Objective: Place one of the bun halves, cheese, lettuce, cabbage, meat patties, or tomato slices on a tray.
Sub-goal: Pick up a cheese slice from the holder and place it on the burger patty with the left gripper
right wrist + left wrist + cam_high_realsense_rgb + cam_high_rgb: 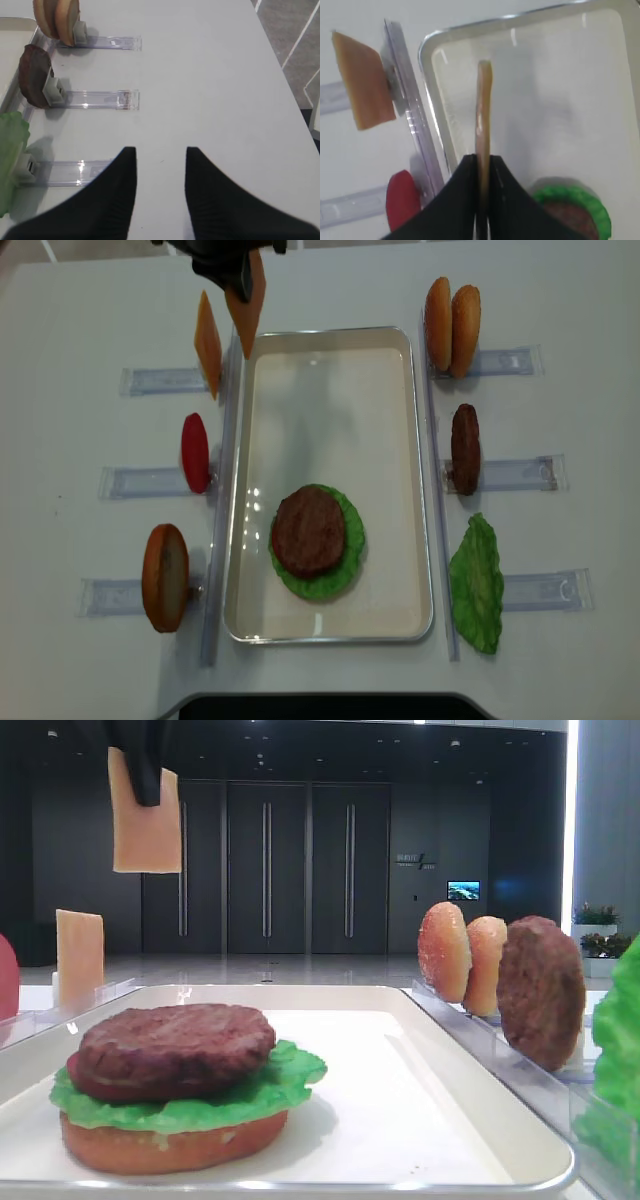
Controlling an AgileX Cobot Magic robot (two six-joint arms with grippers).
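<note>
My left gripper (232, 270) is shut on a pale orange cheese slice (247, 305), which hangs on edge above the white tray's (330, 332) far left corner. In the left wrist view the cheese (483, 105) stands straight up between the black fingers (465, 195). On the tray sits a stack of bun half (170, 1145), lettuce (200, 1105) and meat patty (175, 1045). A twin cheese slice (207, 343) stands in its rack left of the tray. My right gripper (161, 152) is open over bare table, holding nothing.
Clear racks flank the tray. On the right stand two bun halves (450, 325), a patty (464, 447) and a lettuce leaf (478, 583). On the left stand a tomato slice (194, 452) and a bun half (165, 577).
</note>
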